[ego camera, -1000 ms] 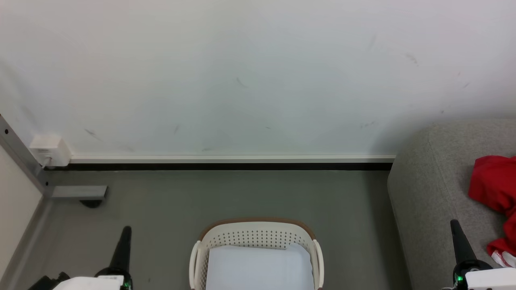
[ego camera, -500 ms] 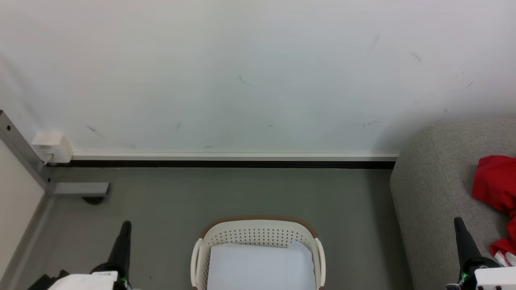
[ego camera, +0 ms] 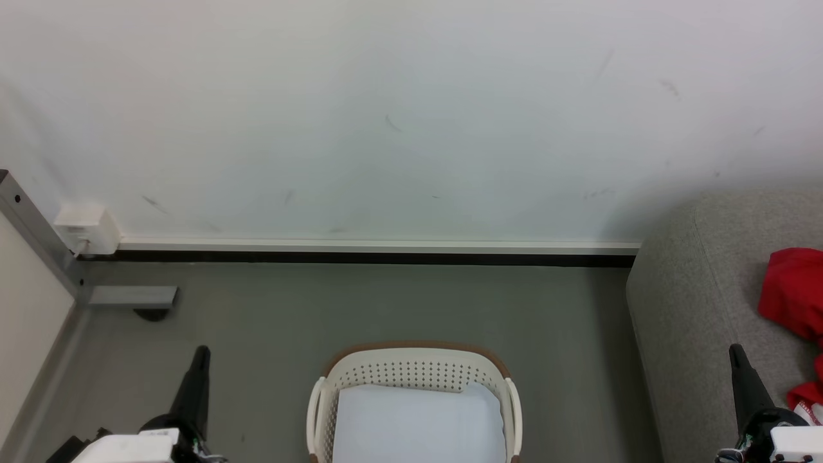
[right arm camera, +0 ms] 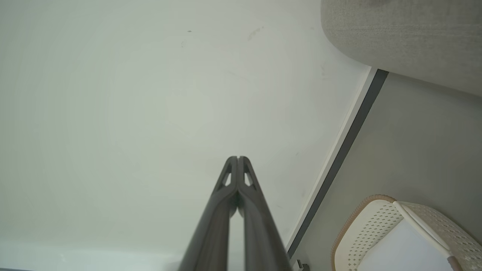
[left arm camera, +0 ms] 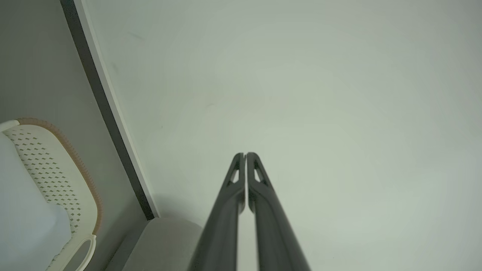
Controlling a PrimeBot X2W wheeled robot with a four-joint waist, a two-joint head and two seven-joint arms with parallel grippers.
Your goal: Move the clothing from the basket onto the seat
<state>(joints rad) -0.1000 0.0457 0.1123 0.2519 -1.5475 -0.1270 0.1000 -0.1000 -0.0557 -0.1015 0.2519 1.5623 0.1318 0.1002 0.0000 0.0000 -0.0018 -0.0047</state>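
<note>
Broadly, a scuffed white wall (ego camera: 411,116) meets the grey floor (ego camera: 386,302) along a dark skirting strip (ego camera: 360,258). The grey upholstered seat (ego camera: 694,289) stands at the right, against the wall. The cream perforated basket (ego camera: 415,360), brown-rimmed, sits on the floor between the arms and holds a flat pale pad (ego camera: 418,424). The red clothing (ego camera: 794,289) lies bunched on the seat, well apart from the basket. Left gripper (ego camera: 201,352) and right gripper (ego camera: 735,350): fingers pressed together, grasping nothing.
</note>
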